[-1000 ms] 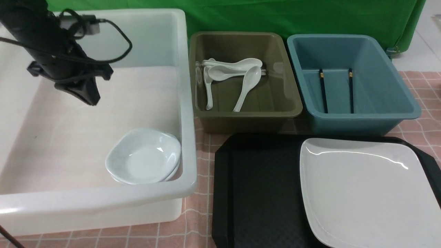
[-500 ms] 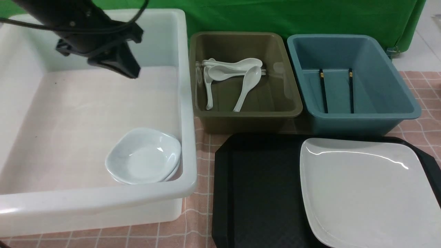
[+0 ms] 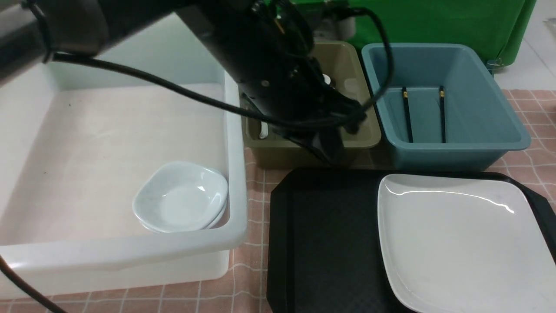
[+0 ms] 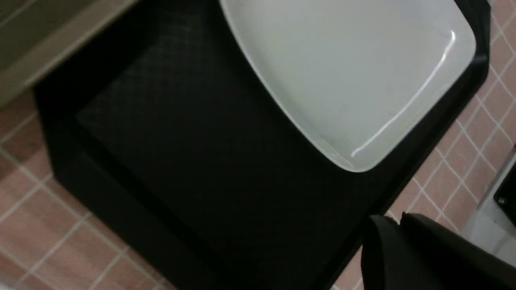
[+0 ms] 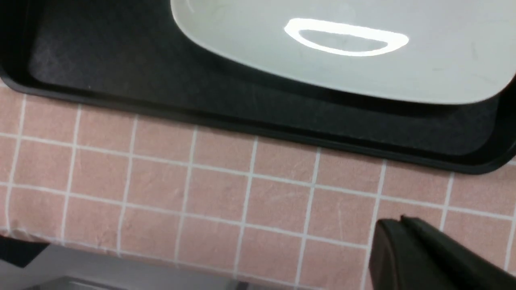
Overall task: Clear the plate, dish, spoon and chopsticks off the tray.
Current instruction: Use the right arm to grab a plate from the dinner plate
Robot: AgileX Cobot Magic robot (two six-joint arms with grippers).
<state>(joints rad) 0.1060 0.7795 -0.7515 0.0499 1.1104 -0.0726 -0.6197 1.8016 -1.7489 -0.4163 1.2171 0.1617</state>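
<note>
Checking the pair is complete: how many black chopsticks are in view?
2 thin black chopsticks, both lying apart in the blue plastic tub: one left, one right. The robot's left arm hides much of the olive tub, so others could be hidden.

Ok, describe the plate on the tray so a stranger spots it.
Find the black tray in front of the blue tub. The plate fills its right half: large, glossy white, squarish, far bigger than the small dishes in the white bin.

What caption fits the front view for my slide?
Left arm over the olive tub; the big white plate sits on the black tray.
</note>
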